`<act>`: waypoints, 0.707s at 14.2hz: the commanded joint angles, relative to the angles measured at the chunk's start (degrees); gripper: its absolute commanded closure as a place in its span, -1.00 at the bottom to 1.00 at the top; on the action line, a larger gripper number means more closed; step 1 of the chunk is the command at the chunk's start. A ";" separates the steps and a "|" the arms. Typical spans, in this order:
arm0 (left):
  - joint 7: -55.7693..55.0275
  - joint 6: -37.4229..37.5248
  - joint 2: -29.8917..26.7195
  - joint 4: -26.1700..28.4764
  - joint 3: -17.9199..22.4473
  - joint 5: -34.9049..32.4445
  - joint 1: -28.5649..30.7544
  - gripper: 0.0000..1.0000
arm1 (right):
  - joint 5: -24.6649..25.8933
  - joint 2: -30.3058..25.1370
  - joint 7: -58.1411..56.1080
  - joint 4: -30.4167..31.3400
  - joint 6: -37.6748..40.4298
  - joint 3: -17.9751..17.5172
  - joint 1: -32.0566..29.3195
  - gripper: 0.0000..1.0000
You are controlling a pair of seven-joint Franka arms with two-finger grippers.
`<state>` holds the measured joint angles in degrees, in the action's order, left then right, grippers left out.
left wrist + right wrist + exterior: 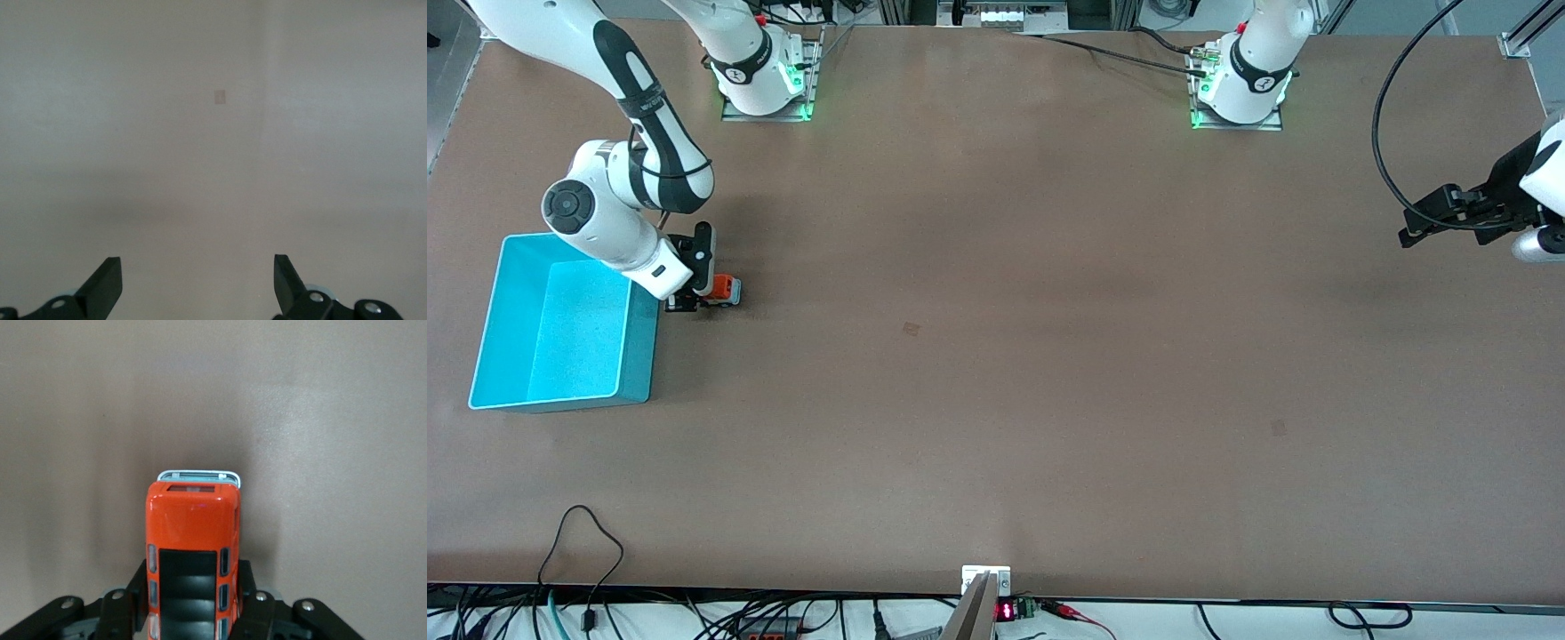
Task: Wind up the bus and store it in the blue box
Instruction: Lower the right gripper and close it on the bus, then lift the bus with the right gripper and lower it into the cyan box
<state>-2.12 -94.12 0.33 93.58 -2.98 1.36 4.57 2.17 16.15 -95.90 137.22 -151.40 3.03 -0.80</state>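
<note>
The light cyan-blue rectangular plastic box (560, 329) lay about midway between the near and far edges, at the right arm's end of the brown table (996, 356).

My right gripper (698, 298) was pinched on the small orange toy bus (192, 553), its black fingers (250, 603) pressed against the sides at the rear end with the dark roof windows, while the white-grey front pointed away from my wrist. The bus (724, 289) sat low at the tabletop just beside the box's wall, outside it, toward the left arm's end. My left gripper (198, 283) waited over bare table at the left arm's end, fingers spread wide, holding nothing.
</note>
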 commanded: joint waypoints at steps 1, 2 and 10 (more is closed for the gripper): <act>0.98 -1.41 -0.60 0.64 -0.62 0.39 0.62 -1.00 | -0.06 0.02 0.10 0.15 -0.74 -0.57 -0.43 1.00; 0.98 -1.59 -0.60 0.73 -0.62 0.39 0.79 -1.00 | -0.32 -0.33 1.23 -0.19 -0.39 -0.66 -0.43 1.00; 0.98 -2.38 -0.33 0.73 -0.44 0.39 0.97 -1.00 | -0.32 -7.88 38.20 -6.61 9.44 -0.84 5.80 1.00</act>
<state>-2.12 -95.67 0.37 93.76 -3.03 1.36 4.71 2.04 11.93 -65.35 131.50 -146.43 2.12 4.51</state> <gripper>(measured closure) 0.000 0.471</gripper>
